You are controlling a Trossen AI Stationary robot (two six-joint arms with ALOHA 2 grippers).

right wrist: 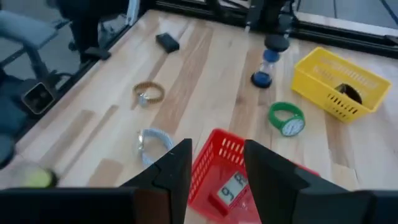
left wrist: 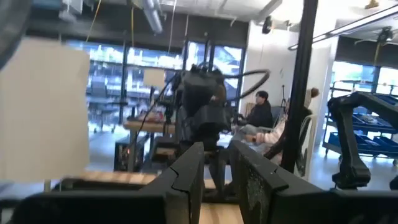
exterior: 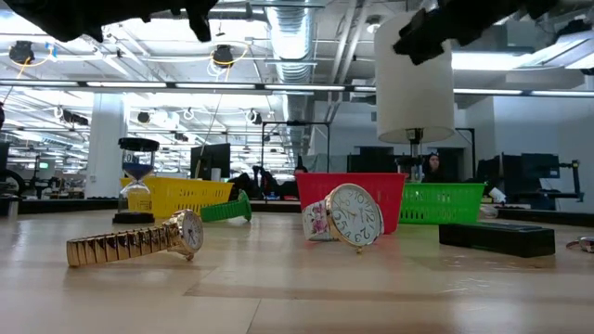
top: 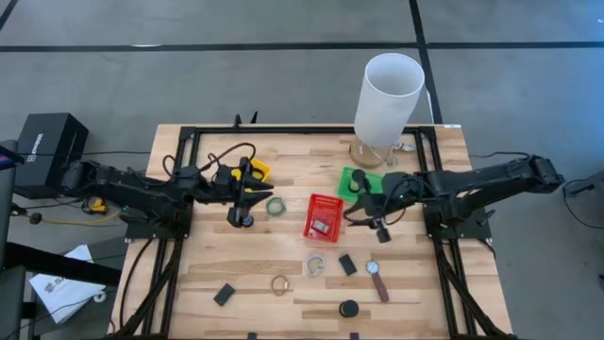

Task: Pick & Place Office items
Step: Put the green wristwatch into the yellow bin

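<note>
The office items lie spread over the wooden table: a green ring-shaped watch [top: 275,205], a clear-banded watch [top: 314,265], a gold watch [top: 280,283], a brown-strapped watch [top: 377,281], black rectangles [top: 348,264] [top: 224,295], a short black cylinder [top: 349,309] and an hourglass [top: 243,219]. A small clock face [right wrist: 229,194] lies in the red basket [top: 323,217]. My right gripper [right wrist: 214,165] hangs open above the red basket's edge [top: 361,206]. My left gripper [top: 253,189] hovers level and open [left wrist: 217,177] near the yellow basket [top: 255,171], holding nothing.
A tall white cylinder [top: 387,90] stands at the table's far edge, with the green basket [top: 357,179] in front of it. A black frame runs along the table's left, right and far sides. Bare wood lies toward the near edge, between the scattered items.
</note>
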